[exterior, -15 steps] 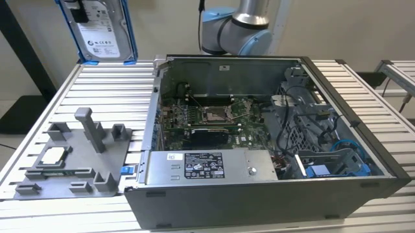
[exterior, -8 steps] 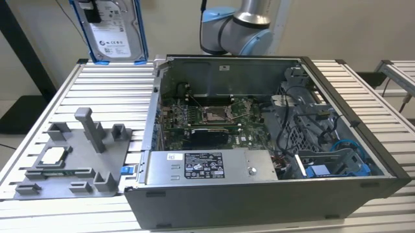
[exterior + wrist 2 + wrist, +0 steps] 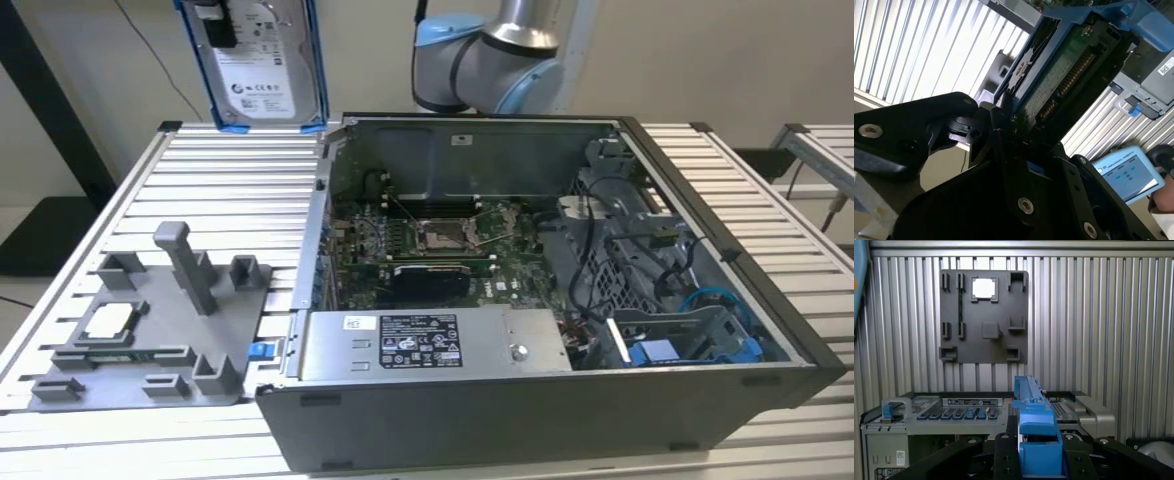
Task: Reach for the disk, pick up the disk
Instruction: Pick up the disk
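Starting at the exterior view's left, a grey plastic plate [image 3: 160,330] with raised pegs and pockets lies flat on the ribbed aluminium table [image 3: 227,200], a small square silver chip [image 3: 110,320] seated in one pocket; bare slats run between the plate and the table's near and far edges. Beyond it the disk [image 3: 260,70] hangs upright, a silver slab with a white label and bright blue rails, its top cut off by the picture and its lower edge level with the table's far rim. In the second wrist view the gripper [image 3: 1019,125] has its black jaws clamped narrow on the disk [image 3: 1064,65]. Right of the disk the open grey steel case [image 3: 534,410] takes up the table's middle, its walls square. The arm [image 3: 487,55] rises behind it, and ribbed table shows at the right.
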Motion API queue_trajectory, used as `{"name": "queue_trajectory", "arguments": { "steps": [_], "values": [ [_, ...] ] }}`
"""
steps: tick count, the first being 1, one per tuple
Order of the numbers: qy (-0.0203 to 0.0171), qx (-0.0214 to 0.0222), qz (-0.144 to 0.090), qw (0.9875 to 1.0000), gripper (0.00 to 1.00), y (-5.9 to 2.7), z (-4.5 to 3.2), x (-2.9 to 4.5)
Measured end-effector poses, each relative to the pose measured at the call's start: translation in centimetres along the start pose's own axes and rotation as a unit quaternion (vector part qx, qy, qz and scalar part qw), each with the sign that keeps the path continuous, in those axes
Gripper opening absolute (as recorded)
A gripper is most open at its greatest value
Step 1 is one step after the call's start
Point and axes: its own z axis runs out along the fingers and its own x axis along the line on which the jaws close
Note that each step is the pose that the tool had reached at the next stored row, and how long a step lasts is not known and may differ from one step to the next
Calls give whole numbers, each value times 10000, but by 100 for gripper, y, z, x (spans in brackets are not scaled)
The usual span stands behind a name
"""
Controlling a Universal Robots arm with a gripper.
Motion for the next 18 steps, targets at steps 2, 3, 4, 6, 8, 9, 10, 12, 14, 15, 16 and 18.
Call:
{"name": "queue_trajectory", "arguments": {
  "steps": [2,3,4,6,8,9,10,12,14,15,16,18],
  "values": [
    [0,0,0,10000,0,-64,1,-2],
    [0,0,0,10000,0,-98,1,-3],
    [0,0,0,10000,0,-130,2,-4],
    [0,0,0,10000,0,-198,3,-6],
    [0,0,0,10000,0,-265,4,-8],
    [0,0,0,10000,0,-298,4,-8],
    [0,0,0,10000,0,-331,4,-10],
    [0,0,0,10000,0,-390,5,-12],
    [0,0,0,10000,0,-438,6,-13],
    [0,0,0,10000,0,-457,6,-13],
    [0,0,0,10000,0,-474,7,-14],
    [0,0,0,10000,0,-496,7,-15]
  ]
}}
